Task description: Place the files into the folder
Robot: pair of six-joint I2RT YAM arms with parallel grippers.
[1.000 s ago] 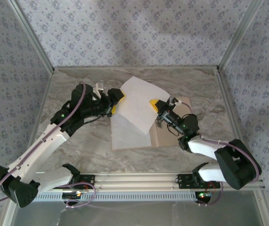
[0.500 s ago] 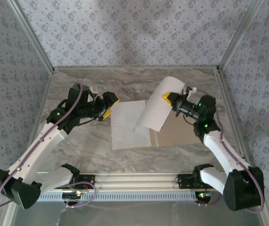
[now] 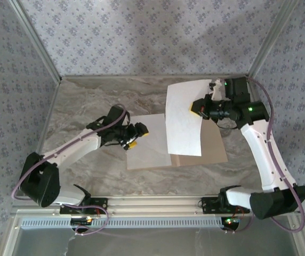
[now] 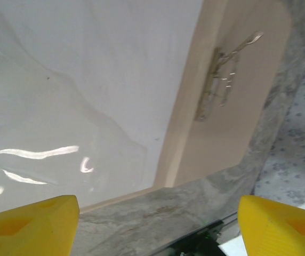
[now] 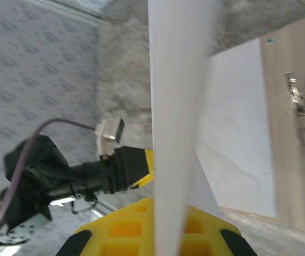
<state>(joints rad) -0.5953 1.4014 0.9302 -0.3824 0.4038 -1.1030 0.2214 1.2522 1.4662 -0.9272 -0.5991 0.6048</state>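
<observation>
The tan folder (image 3: 208, 149) lies open on the marble table, its grey metal clip (image 4: 219, 74) along the crease. One white file (image 3: 147, 146) rests flat on the left leaf. My right gripper (image 3: 197, 108) is shut on the second file (image 3: 183, 120) and holds it in the air above the crease and right leaf; in the right wrist view this file (image 5: 179, 96) stands edge-on between the yellow fingers (image 5: 126, 229). My left gripper (image 3: 137, 135) hangs open and holds nothing, over the flat file's left edge, and its yellow fingertips (image 4: 30, 218) frame the table's near side.
An aluminium rail (image 3: 152, 205) with both arm bases runs along the near edge. Patterned walls (image 3: 142, 37) and metal posts close in the table on three sides. Bare marble (image 3: 83, 106) spreads to the left of the folder and behind it.
The right gripper has carried the file up and to the right, off the left leaf. The left gripper has dropped almost straight down, toward the flat file.
</observation>
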